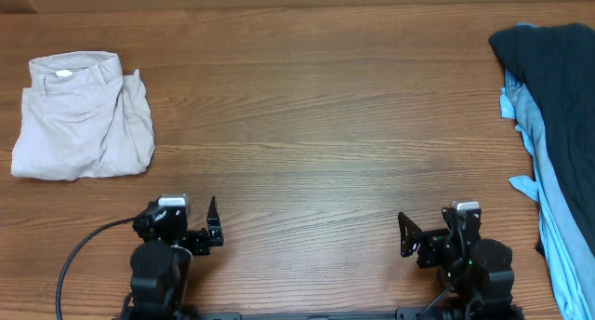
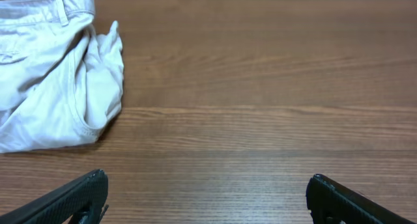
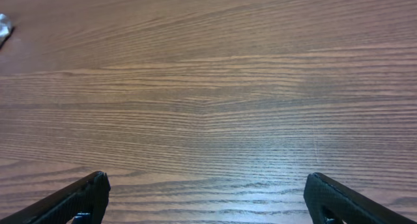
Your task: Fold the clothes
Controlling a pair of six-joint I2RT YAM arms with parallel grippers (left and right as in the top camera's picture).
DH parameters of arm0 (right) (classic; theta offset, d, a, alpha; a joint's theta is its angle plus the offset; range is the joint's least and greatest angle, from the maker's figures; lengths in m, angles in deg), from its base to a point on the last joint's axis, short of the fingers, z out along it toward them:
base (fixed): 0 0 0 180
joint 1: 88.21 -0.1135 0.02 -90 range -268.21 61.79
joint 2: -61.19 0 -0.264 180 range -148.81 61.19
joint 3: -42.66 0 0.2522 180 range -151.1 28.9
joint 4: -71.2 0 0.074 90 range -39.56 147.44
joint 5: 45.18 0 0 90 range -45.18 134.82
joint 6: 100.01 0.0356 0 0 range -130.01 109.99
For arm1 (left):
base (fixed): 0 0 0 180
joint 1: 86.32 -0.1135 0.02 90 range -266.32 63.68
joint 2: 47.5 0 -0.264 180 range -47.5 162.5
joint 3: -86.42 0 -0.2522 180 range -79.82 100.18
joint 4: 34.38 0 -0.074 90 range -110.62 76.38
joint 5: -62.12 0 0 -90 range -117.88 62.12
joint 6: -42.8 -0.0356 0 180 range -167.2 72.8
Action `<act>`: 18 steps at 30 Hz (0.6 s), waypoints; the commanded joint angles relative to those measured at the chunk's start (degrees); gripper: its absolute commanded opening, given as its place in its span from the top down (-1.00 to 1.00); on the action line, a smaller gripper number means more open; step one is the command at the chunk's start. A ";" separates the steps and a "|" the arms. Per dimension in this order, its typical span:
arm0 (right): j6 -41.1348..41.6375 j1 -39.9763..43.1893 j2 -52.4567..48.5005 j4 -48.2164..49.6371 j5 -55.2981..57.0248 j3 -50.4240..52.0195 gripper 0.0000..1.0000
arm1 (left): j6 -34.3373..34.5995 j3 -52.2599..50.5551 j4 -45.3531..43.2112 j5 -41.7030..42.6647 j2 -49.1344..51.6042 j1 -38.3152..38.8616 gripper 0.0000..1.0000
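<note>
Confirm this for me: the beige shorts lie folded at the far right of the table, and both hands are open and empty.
Not right. The overhead view shows the beige shorts folded at the far left of the table. The left hand and right hand are open and empty.

The bench [image 1: 325, 125] is a warm mid-brown wood, with fine darker grain lines running along its length and paler streaks between them. At the bench's far left corner the shorts [image 1: 82, 115] are a plain pale beige, close to off-white, with stitching in the same tone and no print. At the bench's right edge are a plain dark navy garment [image 1: 558, 78] and a plain light blue garment [image 1: 550, 204], and at its near edge the left end effector [image 2: 205, 180] and right end effector [image 3: 205, 178] are matt black.
</note>
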 commanded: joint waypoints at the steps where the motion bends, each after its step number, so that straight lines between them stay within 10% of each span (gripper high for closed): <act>1: -0.07 -0.04 0.39 0.00 0.33 0.85 -1.00 | 2.14 -4.63 -2.60 0.22 -7.96 -0.35 -1.00; 18: -0.07 -0.04 0.39 0.00 0.33 0.85 -1.00 | 3.02 -5.03 -4.87 0.31 -7.63 -0.48 -1.00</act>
